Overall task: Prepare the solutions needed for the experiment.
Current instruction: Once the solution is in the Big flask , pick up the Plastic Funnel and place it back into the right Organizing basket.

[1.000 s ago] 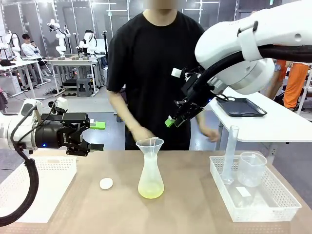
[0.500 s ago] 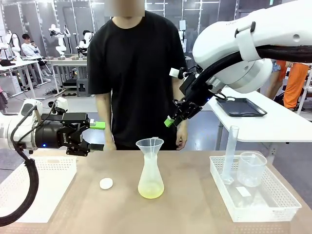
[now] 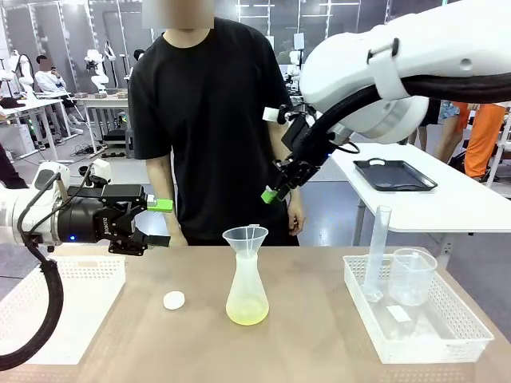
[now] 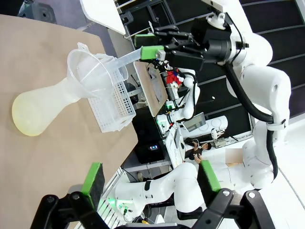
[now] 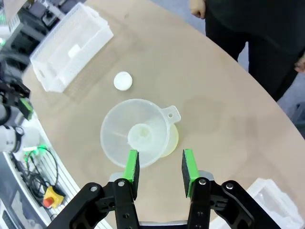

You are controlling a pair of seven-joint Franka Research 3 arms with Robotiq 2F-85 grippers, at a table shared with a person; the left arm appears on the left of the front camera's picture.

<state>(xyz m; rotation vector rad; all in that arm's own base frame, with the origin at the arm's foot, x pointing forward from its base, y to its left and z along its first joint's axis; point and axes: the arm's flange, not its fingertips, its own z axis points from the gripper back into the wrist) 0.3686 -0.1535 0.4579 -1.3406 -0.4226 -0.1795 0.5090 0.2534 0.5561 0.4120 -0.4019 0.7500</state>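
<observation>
A frosted conical flask (image 3: 247,289) stands mid-table with a clear funnel (image 3: 245,238) in its neck. The solution (image 3: 247,313), a shallow pale yellow-green layer, lies in its bottom. The funnel (image 5: 136,132) hides most of the liquid (image 5: 173,139) in the right wrist view. A small white cap (image 3: 173,300) lies to the flask's left. My right gripper (image 3: 270,194) hangs high above and behind the flask, open (image 5: 159,167) and empty. My left gripper (image 3: 162,223) is open at the table's far left edge, level with the funnel, nothing between its pads (image 4: 151,177).
A white basket (image 3: 415,351) at the right holds a tall graduated cylinder (image 3: 376,251) and a beaker (image 3: 412,275). A white basket (image 3: 80,275) lies at the left under my left arm. A person (image 3: 215,120) stands at the far side, arms hanging.
The person has pulled one hand back from the funnel and stepped to the left. My right gripper has drifted left and slightly up. The left arm has not moved.
</observation>
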